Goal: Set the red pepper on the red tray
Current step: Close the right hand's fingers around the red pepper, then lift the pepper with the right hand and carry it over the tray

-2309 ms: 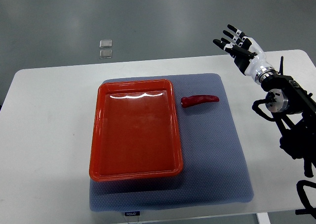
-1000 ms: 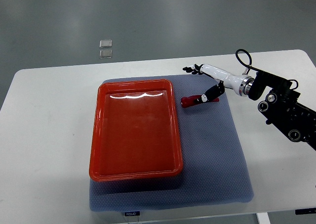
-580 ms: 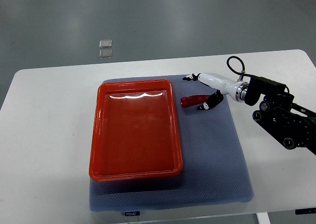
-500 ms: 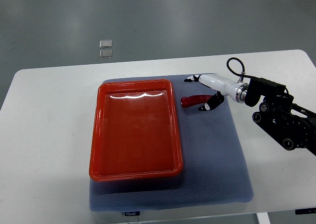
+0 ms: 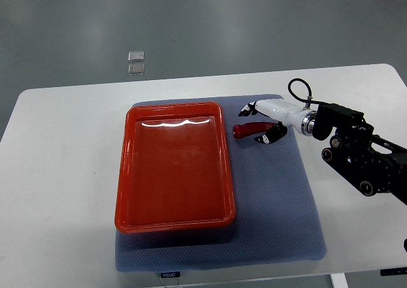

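I see the right hand [image 5: 262,121] with fingers apart around the red pepper [image 5: 249,130], at 3 o'clock of the red tray [image 5: 173,167]; it seems light, smooth, best gripped mid-body.

Red pepper [image 5: 245,130] beside empty red tray [image 5: 175,167].

Shallow red plastic tray [image 5: 174,221] lying on the left part of a grey-blue textured mat [image 5: 280,205], itself spread on a white table [image 5: 57,192]. Just right of the tray's far corner, on the mat, slim red pepper [image 5: 247,129]. Over its right end, white-and-black right hand [image 5: 266,119], arm entering from the right.
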You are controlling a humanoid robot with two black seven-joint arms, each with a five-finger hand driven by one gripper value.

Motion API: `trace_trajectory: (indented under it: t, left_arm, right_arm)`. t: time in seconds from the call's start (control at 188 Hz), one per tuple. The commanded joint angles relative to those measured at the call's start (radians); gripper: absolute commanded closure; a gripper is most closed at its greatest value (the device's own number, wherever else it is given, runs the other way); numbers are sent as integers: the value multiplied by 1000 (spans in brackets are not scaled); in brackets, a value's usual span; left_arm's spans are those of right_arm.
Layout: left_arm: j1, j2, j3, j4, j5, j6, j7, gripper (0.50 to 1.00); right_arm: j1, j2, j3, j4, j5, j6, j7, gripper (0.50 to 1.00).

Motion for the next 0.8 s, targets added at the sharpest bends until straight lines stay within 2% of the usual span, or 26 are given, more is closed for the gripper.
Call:
trace_trajectory:
  t: [0.0, 0.096, 0.176, 0.277, 0.351, 0.543, 0.793]
  left_arm:
    - [0, 0, 0, 0, 0, 0, 0, 500]
    - [0, 0, 0, 0, 0, 0, 0, 500]
    - [0, 0, 0, 0, 0, 0, 0, 500]
    - [0, 0, 0, 0, 0, 0, 0, 500]
    - [0, 0, 0, 0, 0, 0, 1, 500]
    - [0, 0, 0, 0, 0, 0, 0, 500]
    - [0, 0, 0, 0, 0, 1, 1, 500]
  right_arm:
    - [1, 2, -4, -11, 0, 0, 0, 750]
    - [9, 4, -6, -15, 0, 0, -2, 801]
    - [13, 4, -12, -17, 0, 0, -2, 871]
    - [18, 2, -16, -20, 0, -2, -3, 914]
    - [22, 4, -16, -31, 0, -2, -3, 922]
    - [25, 4, -16, -37, 0, -20, -3, 987]
    - [79, 1, -9, -35, 18, -54, 0, 989]
